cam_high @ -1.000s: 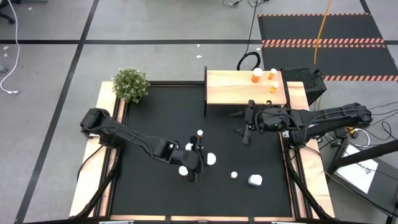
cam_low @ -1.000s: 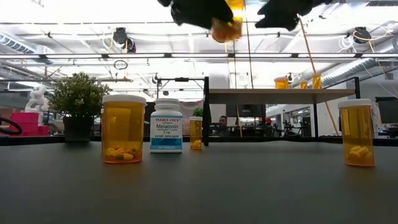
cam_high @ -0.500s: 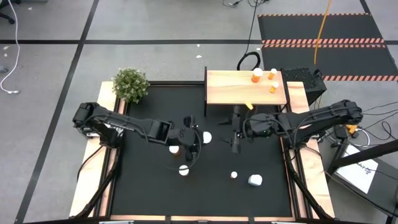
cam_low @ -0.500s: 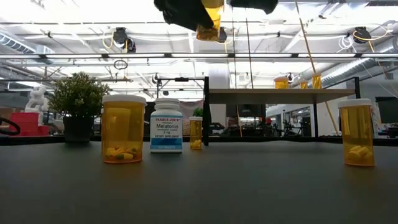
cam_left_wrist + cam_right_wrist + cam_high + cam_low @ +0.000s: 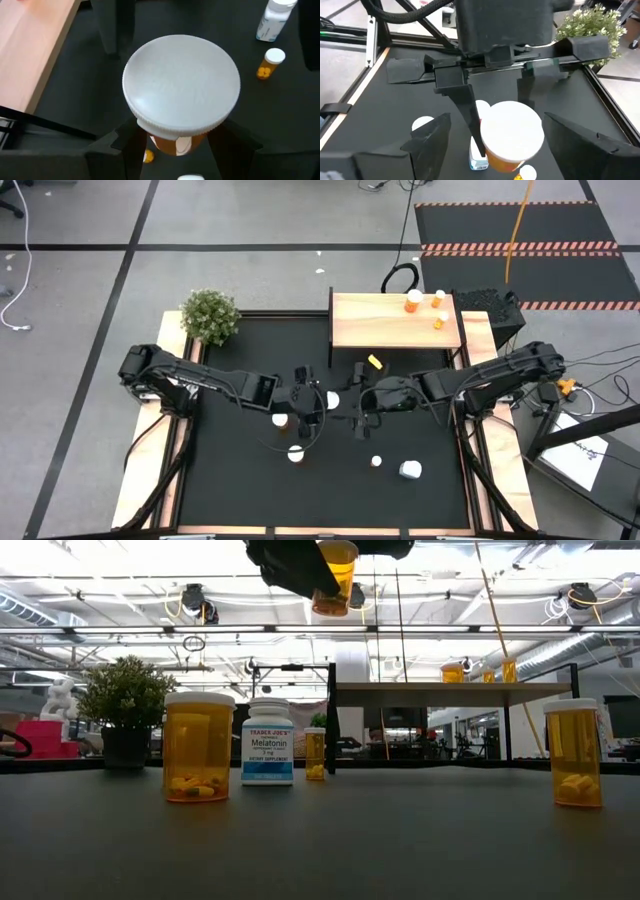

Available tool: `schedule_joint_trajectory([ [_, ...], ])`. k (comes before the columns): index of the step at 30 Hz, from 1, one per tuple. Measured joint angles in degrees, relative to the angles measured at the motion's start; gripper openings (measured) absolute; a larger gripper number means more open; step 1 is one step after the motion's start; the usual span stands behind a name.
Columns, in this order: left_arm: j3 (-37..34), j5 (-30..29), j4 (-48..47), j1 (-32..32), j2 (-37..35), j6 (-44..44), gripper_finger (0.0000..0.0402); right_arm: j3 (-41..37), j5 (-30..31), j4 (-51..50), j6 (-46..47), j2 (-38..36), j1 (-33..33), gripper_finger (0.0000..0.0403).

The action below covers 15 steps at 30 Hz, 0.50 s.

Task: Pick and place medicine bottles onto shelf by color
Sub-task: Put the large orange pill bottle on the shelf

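Observation:
My left gripper [image 5: 322, 402] is shut on an amber medicine bottle with a wide white cap [image 5: 332, 400], held high over the middle of the black mat; the bottle also shows at the top of the low view [image 5: 334, 580]. My right gripper [image 5: 354, 416] is open just to the right of that bottle, its fingers [image 5: 427, 135] standing apart on either side of it and touching nothing. The pale wooden shelf [image 5: 380, 325] stands at the far edge with three small amber bottles [image 5: 414, 302] on its right part. My left gripper pinches the bottle's amber body just under the cap [image 5: 176, 143] between its two fingers [image 5: 125, 145]. The fingers come roughly level from the table's left. The bottle is lifted clear of the mat, about upright, cap up.
On the mat stand a large amber bottle [image 5: 199, 747], a white bottle with a blue label [image 5: 268, 742], a small amber one [image 5: 315, 753] and another amber one at the right [image 5: 573, 753]. A potted plant [image 5: 210, 317] stands at the far left corner.
My left gripper has carried the amber bottle up and toward the far edge, then held still. My right gripper has left the shelf's front edge and moved toward the table's left and near edge, up to the held bottle.

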Motion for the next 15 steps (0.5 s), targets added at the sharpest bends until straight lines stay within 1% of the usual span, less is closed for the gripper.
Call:
schedule_joint_trajectory([
  [15, 0.0, 0.02, 0.61, -0.07, 0.0, -0.44, 0.0191, 0.12, -0.17, -0.52, -1.17, 1.57, -1.11, 0.0309],
])
